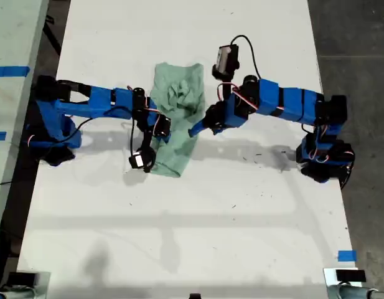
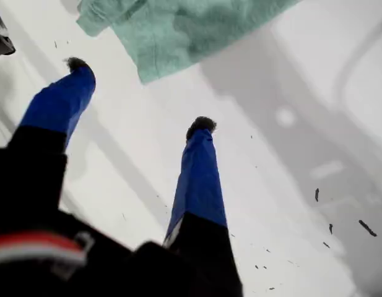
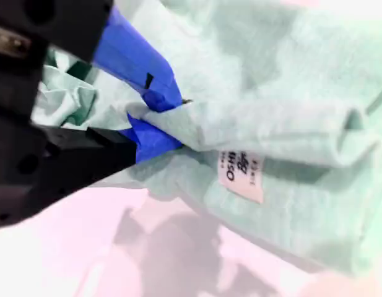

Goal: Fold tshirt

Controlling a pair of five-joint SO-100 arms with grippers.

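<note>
The first gripper (image 2: 139, 93) fills the first wrist view's foreground, its two blue fingers spread wide over the bare white table (image 2: 290, 185) and holding nothing. The mint-green tshirt (image 2: 191, 31) lies just beyond the fingertips.

In the second wrist view, the second gripper (image 3: 172, 119) is pinched closed on a fold of the tshirt, near its white tag (image 3: 241, 175).

In the exterior view the tshirt lies rumpled on the table between the two arms. The second gripper comes in from the exterior view's left and the first from its right.
</note>
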